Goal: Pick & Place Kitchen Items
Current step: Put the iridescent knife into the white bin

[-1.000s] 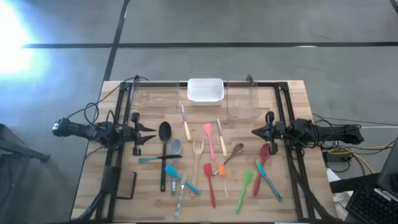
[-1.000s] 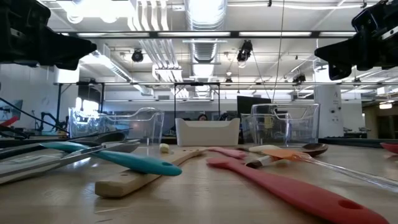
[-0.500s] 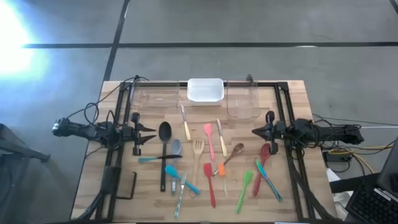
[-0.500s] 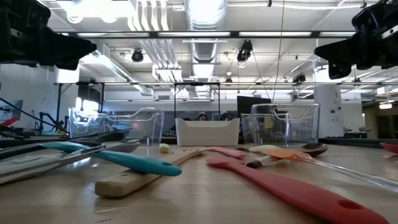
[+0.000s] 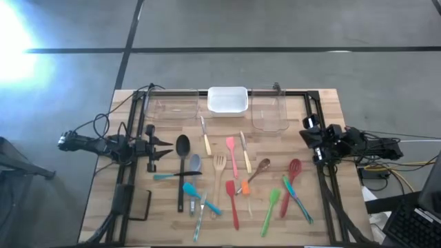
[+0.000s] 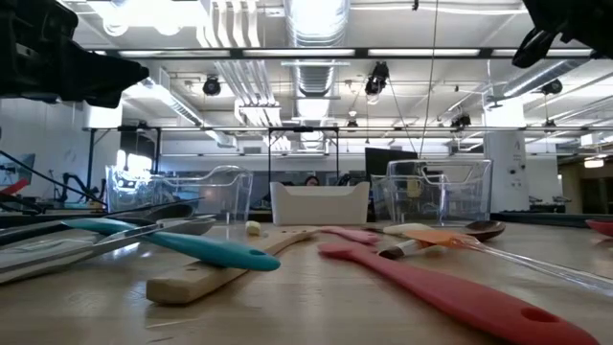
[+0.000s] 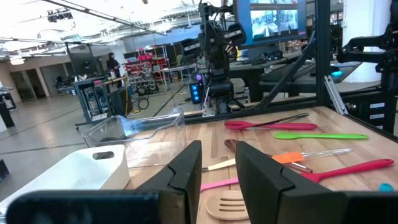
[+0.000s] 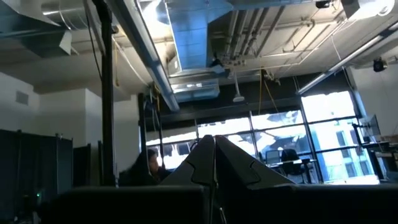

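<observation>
High view: utensils (image 5: 231,179) lie scattered mid-worktop (image 5: 331,220), likely light, stiff and slick, best pinched mid-handle; left end effector (image 5: 167,144) waits slightly parted and empty, right end effector (image 5: 308,131) closed, empty.

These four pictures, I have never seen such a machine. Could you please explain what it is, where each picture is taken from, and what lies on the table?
It is a robot with two dark arms at a wooden table. One camera looks straight down from above, one sits at table height, and one rides on each wrist. The left tool hangs over the table's left side, slightly open and holding nothing. The right tool is at the right edge, shut and empty; its camera points up at the ceiling. On the table lie many long-handled utensils, such as a black ladle, a wooden fork and a green spatula. At the far edge stand a white tub and two clear tubs.
</observation>
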Action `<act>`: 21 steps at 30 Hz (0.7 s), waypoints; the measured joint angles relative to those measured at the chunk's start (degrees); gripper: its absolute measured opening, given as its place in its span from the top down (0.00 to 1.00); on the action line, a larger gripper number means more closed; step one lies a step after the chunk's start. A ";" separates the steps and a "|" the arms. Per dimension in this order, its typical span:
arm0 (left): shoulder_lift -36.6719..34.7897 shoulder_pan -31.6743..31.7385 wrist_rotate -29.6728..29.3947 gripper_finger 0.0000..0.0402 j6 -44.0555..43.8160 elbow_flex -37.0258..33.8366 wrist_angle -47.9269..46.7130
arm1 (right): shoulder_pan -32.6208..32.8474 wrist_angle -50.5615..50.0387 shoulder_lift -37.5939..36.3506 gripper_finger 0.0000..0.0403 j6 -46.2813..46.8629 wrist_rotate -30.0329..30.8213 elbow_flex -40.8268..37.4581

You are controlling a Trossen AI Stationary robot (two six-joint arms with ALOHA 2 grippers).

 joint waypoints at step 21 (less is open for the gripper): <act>0.00 -0.02 0.00 0.75 0.02 0.00 0.02 | 2.73 -7.75 30.22 0.98 -2.55 -16.06 23.45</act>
